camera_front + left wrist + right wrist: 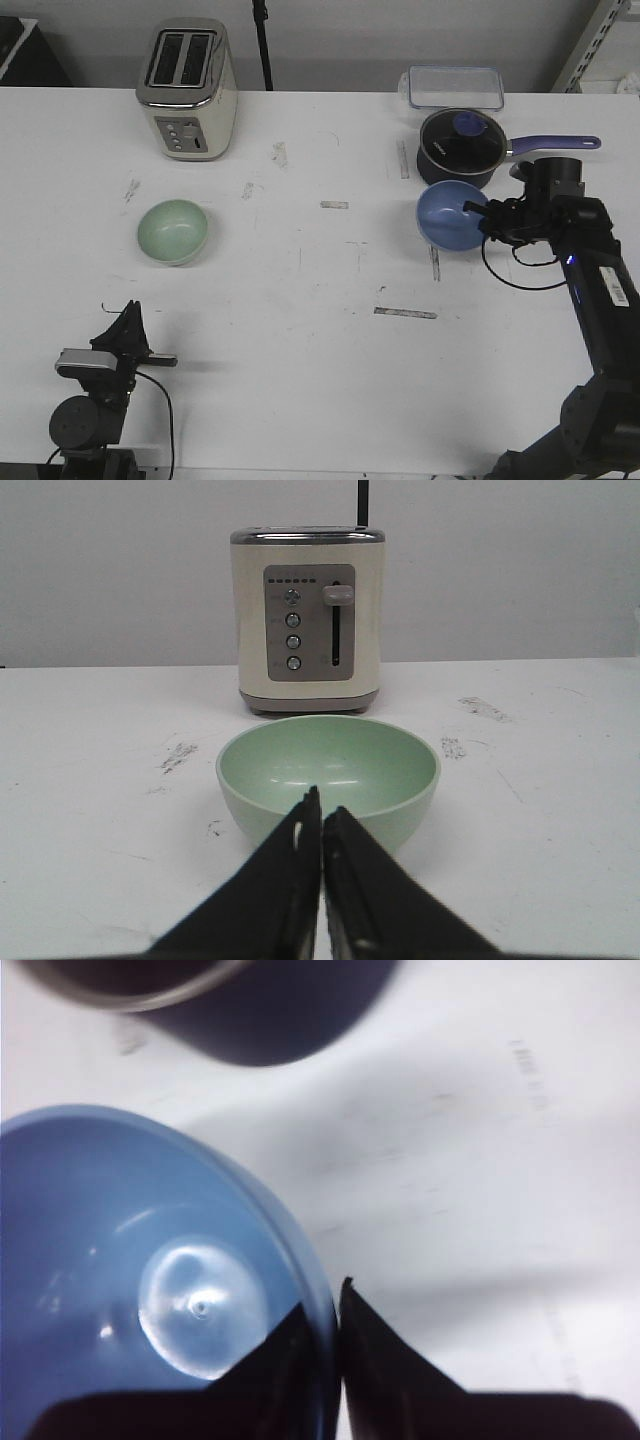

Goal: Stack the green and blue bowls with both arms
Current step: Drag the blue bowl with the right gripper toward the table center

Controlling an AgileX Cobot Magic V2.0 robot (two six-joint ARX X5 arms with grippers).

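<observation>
The pale green bowl (pixel 173 231) rests upright on the white table at the left, in front of the toaster; it also fills the middle of the left wrist view as the green bowl (pixel 328 774). My left gripper (pixel 127 318) sits low near the front left edge, well short of that bowl, its fingers pressed together with nothing between them (pixel 321 815). The blue bowl (pixel 451 215) is tilted at the right, beside the saucepan. My right gripper (pixel 484 217) is shut on its rim, one finger inside and one outside the blue bowl (pixel 150 1280).
A cream toaster (pixel 187 90) stands at the back left. A dark saucepan (pixel 459 146) with a glass lid and purple handle sits just behind the blue bowl, and a clear lidded box (pixel 453 87) lies at the back edge.
</observation>
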